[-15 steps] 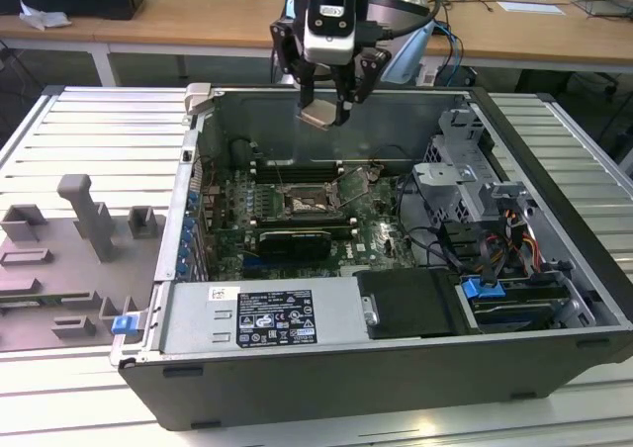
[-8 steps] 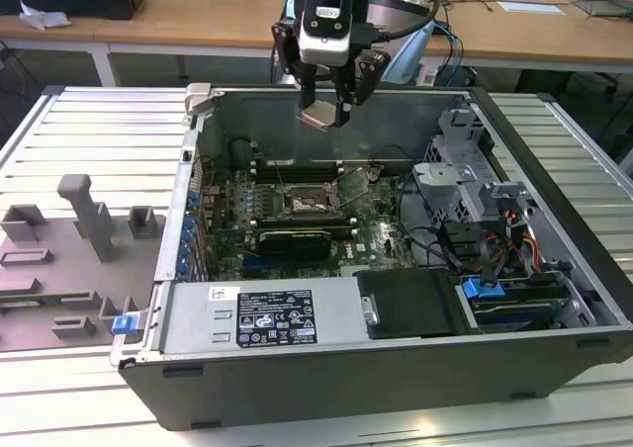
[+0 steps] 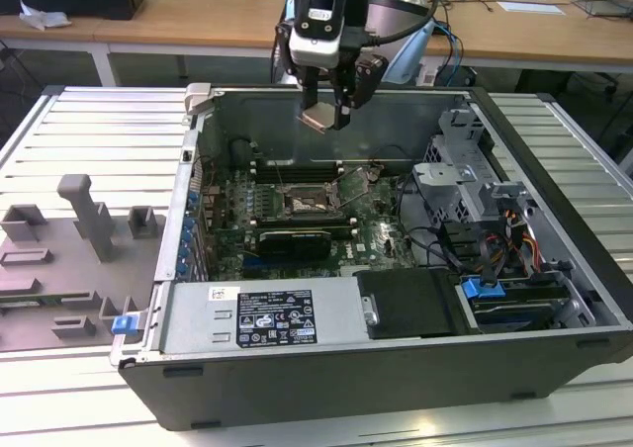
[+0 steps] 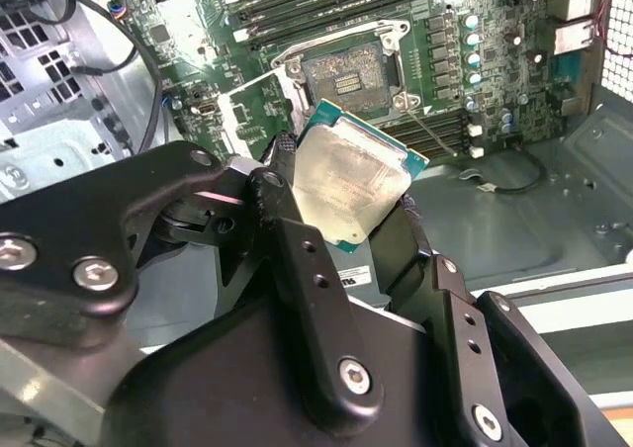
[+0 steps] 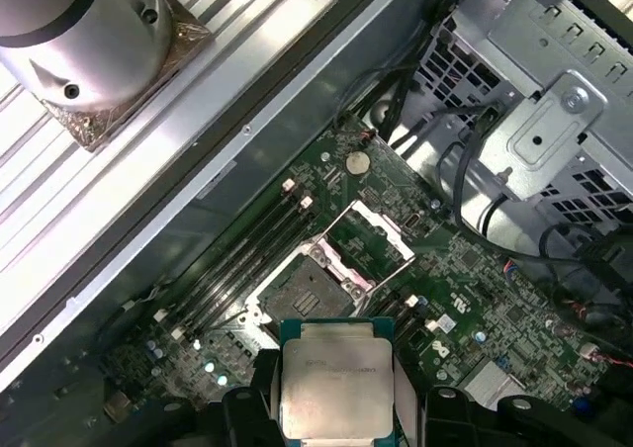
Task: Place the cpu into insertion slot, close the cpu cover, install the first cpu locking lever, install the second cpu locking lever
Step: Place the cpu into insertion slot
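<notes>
Your gripper (image 3: pixel 322 117) is clamped on the cpu (image 4: pixel 351 182) — chip tilted, metal top showing, held high over the motherboard inside the open case (image 3: pixel 415 126). The insertion slot (image 5: pixel 307 289) lies bare below, well apart from the chip — cpu cover (image 5: pixel 368 237) swung open beside it.

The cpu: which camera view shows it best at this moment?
The first wrist view: the cpu faces the camera squarely, its silver top plain, held in the tool. The second wrist view shows it tilted, partly behind the tool. The exterior view shows it small, above the open case.
</notes>
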Tool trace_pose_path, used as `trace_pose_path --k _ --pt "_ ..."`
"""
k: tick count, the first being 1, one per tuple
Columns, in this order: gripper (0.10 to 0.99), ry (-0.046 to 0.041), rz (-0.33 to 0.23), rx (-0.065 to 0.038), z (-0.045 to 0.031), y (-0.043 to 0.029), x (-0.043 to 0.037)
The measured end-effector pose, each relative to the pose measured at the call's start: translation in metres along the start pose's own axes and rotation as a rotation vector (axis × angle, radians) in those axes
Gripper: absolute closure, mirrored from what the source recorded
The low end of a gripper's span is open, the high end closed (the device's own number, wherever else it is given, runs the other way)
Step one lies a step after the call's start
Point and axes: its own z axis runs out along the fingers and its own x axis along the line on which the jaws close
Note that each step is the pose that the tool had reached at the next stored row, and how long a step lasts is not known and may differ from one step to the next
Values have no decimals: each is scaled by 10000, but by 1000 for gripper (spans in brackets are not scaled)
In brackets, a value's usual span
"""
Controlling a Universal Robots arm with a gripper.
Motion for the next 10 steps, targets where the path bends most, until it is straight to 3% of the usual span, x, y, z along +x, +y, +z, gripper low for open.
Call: trace_pose_path --k 10 --pt "545 -85 955 -18 24 -2 0"
